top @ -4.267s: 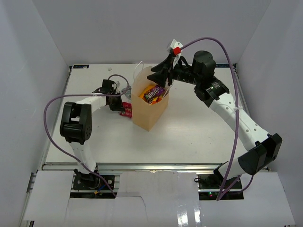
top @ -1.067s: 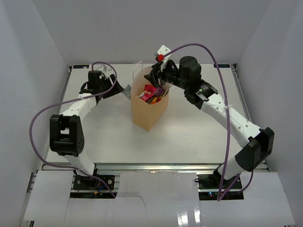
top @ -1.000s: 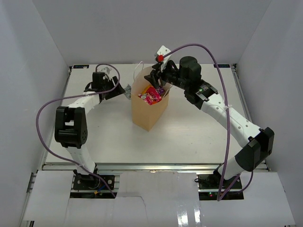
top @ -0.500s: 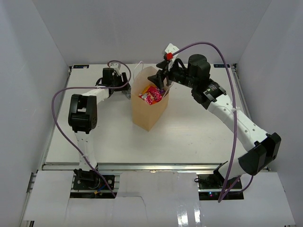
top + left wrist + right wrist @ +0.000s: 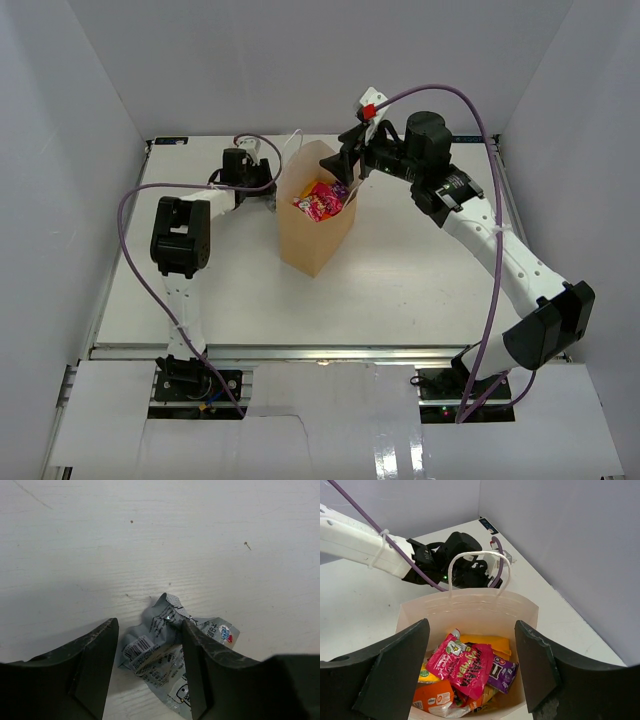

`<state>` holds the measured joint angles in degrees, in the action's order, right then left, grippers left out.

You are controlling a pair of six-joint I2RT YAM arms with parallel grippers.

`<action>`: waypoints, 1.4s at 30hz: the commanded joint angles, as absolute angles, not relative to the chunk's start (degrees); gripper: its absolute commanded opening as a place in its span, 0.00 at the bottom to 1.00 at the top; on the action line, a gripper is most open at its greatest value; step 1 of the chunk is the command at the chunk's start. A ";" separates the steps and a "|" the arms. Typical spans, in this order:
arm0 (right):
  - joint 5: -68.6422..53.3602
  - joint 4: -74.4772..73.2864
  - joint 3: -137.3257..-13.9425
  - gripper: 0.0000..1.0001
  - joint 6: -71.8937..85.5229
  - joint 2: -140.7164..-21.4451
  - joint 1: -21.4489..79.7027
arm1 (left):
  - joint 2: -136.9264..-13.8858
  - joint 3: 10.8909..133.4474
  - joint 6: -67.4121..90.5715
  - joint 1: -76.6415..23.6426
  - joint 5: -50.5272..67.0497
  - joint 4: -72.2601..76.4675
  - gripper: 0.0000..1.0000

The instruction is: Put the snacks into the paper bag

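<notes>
The paper bag (image 5: 315, 240) stands upright mid-table, its white cord handle (image 5: 451, 575) on the far rim. Snacks fill it: a pink packet (image 5: 462, 665) lies on top, with a purple packet (image 5: 502, 672) and an orange packet (image 5: 432, 697) beside it. My right gripper (image 5: 471, 630) hangs open just above the bag's mouth, holding nothing. Left of the bag, my left gripper (image 5: 149, 623) is down at the table, open, with its fingers on either side of a crumpled silver snack packet (image 5: 157, 650). The right finger (image 5: 200, 665) touches the packet; a small gap remains at the left finger.
White walls enclose the table (image 5: 420, 260) on three sides. The left arm (image 5: 185, 225) folds steeply over the table's left part, its purple cable (image 5: 130, 240) looping outward. The left gripper (image 5: 262, 185) works close to the bag's left wall.
The left gripper has moved toward the far side of the table, to the silver packet, its jaws narrowing. The right gripper has sunk slightly above the bag, where the pink packet now lies.
</notes>
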<state>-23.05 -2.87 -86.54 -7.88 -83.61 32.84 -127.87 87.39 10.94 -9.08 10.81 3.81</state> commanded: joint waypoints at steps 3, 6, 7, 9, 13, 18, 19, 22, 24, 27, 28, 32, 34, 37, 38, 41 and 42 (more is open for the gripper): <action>-24.61 -1.66 -88.85 0.75 -6.68 -83.93 32.69 | -123.84 83.76 9.67 -9.58 8.53 -2.54 0.56; -25.05 -3.86 -91.40 0.75 -6.50 -85.43 32.43 | -122.79 81.92 10.02 -9.67 7.65 -4.65 0.43; -25.14 -4.56 -92.89 0.75 -6.59 -85.78 32.34 | -122.35 81.13 10.28 -9.58 7.65 -5.01 0.35; -25.14 -6.23 -94.21 0.75 -6.77 -86.83 32.17 | -121.12 77.80 10.98 -9.49 6.34 -5.27 0.24; -24.79 -7.90 -97.20 0.76 -8.61 -87.98 31.55 | -115.33 70.68 14.76 -7.30 7.64 -1.33 0.00; -25.92 -10.10 -101.68 0.77 -11.77 -89.12 30.59 | -106.89 66.98 17.75 -3.96 11.95 -0.44 0.00; -26.54 -10.72 -102.12 0.77 -12.39 -89.30 30.50 | -105.66 66.36 17.93 -3.61 12.74 1.65 0.00; -32.67 -12.64 -103.01 0.77 -15.72 -89.30 30.59 | -99.77 64.34 19.86 -1.77 15.55 2.98 0.00; -40.58 -14.41 -103.10 0.78 -18.71 -89.21 30.93 | -95.04 63.64 21.78 -1.23 15.82 3.16 0.00; -41.40 -19.40 -103.27 0.78 -24.77 -89.03 34.27 | -89.06 61.53 24.77 -1.05 16.69 4.21 0.00; -40.87 -20.29 -103.27 0.78 -26.96 -89.12 35.32 | -87.73 61.00 25.83 -1.05 17.31 5.00 0.00; -32.99 -23.11 -104.76 0.80 -28.22 -90.52 41.55 | -80.79 57.23 30.32 -1.05 19.68 7.64 0.00; -30.07 -23.38 -106.08 0.80 -27.25 -91.75 43.41 | -76.58 56.52 30.50 -1.05 20.39 8.43 0.00; -25.67 -21.37 -106.43 0.80 -23.39 -93.07 46.14 | -72.79 56.51 29.71 -1.05 21.26 9.05 0.00; -23.58 -20.57 -106.78 0.80 -21.90 -93.42 47.01 | -70.77 56.77 29.71 -1.05 21.62 9.14 0.00; -20.85 -18.38 -108.45 0.81 -14.79 -95.27 47.63 | -67.17 56.95 31.19 -1.05 23.20 9.40 0.00; -19.61 -17.59 -108.72 0.81 -10.24 -95.62 47.72 | -66.28 56.69 31.64 -1.05 23.55 9.40 0.00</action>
<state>-25.65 -21.98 -105.25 -19.66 -94.80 47.51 -70.57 56.84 29.89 -0.93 20.78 7.35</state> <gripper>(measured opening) 0.808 0.023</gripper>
